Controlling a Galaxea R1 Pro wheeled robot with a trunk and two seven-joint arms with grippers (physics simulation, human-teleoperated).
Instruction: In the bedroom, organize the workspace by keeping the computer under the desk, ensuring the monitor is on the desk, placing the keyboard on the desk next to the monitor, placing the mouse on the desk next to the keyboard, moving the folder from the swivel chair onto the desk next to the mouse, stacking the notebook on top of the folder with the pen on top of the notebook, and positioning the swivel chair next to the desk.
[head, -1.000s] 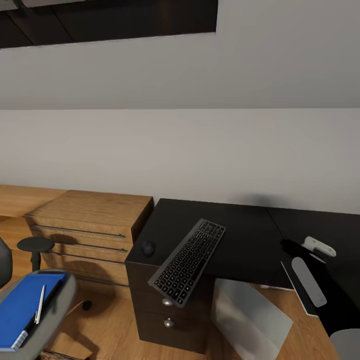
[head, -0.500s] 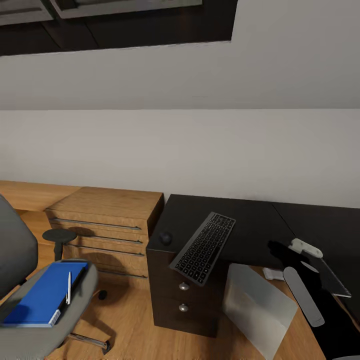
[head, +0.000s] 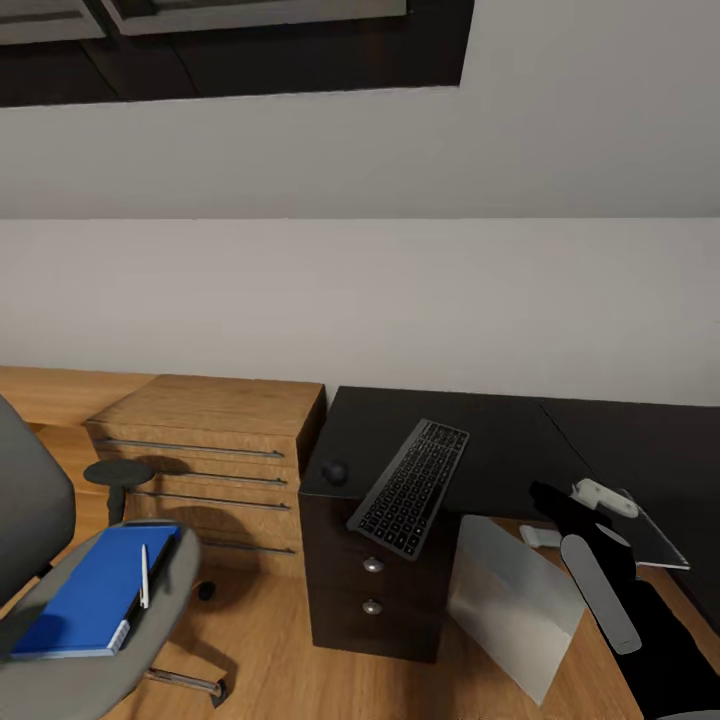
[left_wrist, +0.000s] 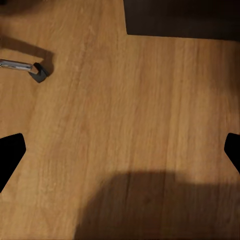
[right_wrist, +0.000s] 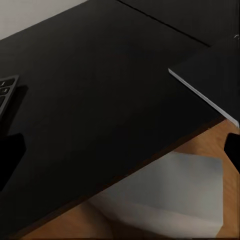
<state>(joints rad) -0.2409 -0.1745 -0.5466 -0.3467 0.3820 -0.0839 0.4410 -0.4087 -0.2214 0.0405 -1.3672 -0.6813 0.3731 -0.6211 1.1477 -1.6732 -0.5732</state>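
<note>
A dark keyboard (head: 410, 487) lies slanted on the black desk (head: 500, 440), its near end hanging over the front edge. The round black mouse (head: 334, 472) sits at the desk's front left corner. At the left, the grey swivel chair (head: 165, 590) carries a blue notebook (head: 85, 590) on what looks like a dark folder, with a white pen (head: 144, 577) on top. The silver computer case (head: 510, 600) stands under the desk. A thin dark monitor panel (head: 650, 530) (right_wrist: 205, 95) lies flat at the desk's right. My right gripper (right_wrist: 120, 150) is open over the desk's front edge. My left gripper (left_wrist: 120, 150) is open above the floor.
A wooden drawer cabinet (head: 210, 440) stands against the wall left of the desk. The desk's own drawer unit (head: 370, 590) is below the keyboard. A chair caster (left_wrist: 37, 72) rests on the wooden floor (left_wrist: 125, 125). My right arm (head: 620, 600) reaches in from the lower right.
The whole view has shifted, bringing the chair further into the picture. The keyboard, mouse and chair load keep their places. My right arm sits slightly further left.
</note>
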